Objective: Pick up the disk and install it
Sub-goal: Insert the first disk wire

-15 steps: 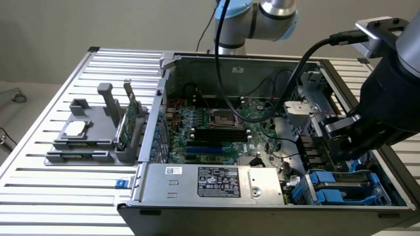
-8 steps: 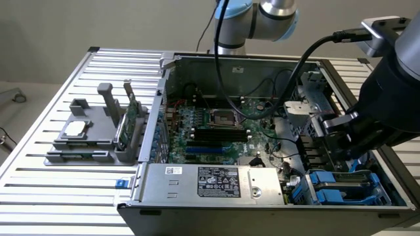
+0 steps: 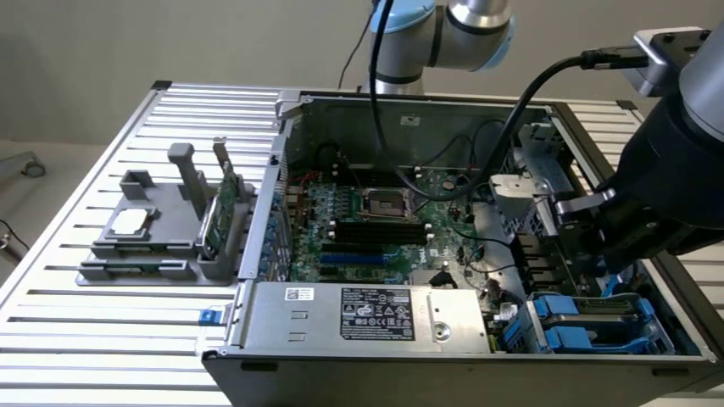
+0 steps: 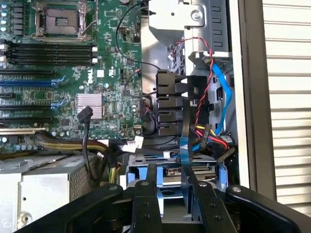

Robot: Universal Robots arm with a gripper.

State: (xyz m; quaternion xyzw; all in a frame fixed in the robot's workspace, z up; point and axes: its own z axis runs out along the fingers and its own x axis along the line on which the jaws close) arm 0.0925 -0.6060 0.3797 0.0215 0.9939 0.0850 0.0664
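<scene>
Plainly, the slatted metal surface [image 3: 68,339] carries an open computer case [image 3: 453,106], lying on its side before a bare pale wall [image 3: 169,42]. At the exterior view's far left a strip of floor shows, with a small caster wheel [image 3: 34,168] on it. On the surface, just beside the case on the exterior view's left, stands a grey holder [image 3: 158,246] with a silver chip [image 3: 128,222] lying on it and a green card [image 3: 232,203] upright in it. The arm [image 3: 679,170] reaches into the case's right side. The disk [image 4: 201,169] sits between blue rails in the near right corner of the case, seemingly in the drive bay. The gripper [image 4: 170,170] is directly over the disk. It stands part open and does not grasp the disk.
</scene>
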